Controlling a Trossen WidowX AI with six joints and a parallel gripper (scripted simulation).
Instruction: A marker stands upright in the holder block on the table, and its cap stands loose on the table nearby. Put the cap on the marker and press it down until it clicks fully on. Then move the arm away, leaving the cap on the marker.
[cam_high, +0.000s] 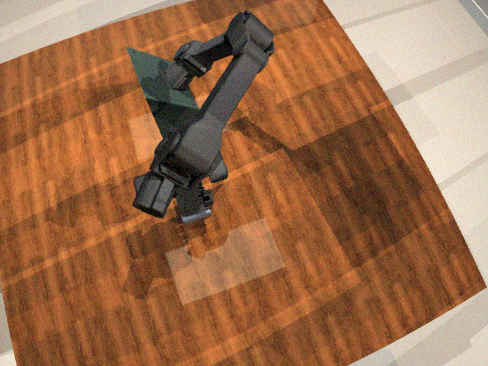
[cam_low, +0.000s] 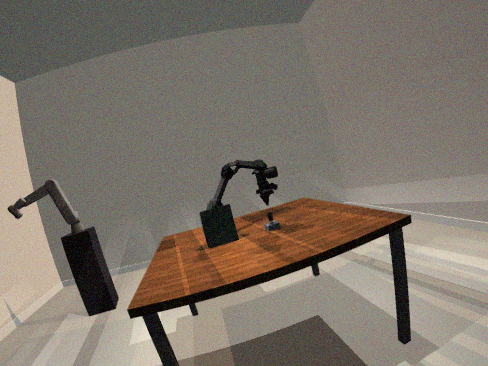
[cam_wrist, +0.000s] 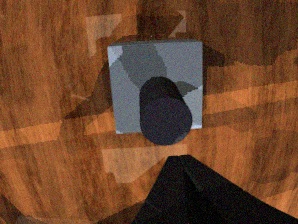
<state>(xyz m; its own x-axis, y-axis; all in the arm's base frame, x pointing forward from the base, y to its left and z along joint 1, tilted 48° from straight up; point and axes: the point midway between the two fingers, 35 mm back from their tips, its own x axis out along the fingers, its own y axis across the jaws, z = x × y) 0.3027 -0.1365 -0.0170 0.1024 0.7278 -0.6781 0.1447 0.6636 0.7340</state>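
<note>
The grey holder block (cam_wrist: 125, 112) (cam_low: 273, 227) (cam_high: 196, 217) stands on the table (cam_high: 310, 300) (cam_low: 200, 270). The marker with the dark cap (cam_wrist: 166, 121) (cam_low: 270, 216) on its top stands upright in the block. No other cap shows on the table. No gap shows below the cap in the wrist view, but I cannot tell from the frames how firmly it is seated. My gripper (cam_wrist: 178, 165) (cam_low: 267, 204) is shut with nothing between its fingertips. It is above the cap and apart from it, just below it in the wrist view. The arm hides the fingertips in the top view.
A dark green panel (cam_high: 142, 70) (cam_low: 218, 227) stands at the arm's base. Another arm on a dark pedestal (cam_low: 90, 272) stands off the table at the left in the exterior view. Shadows and lighter patches lie on the table top.
</note>
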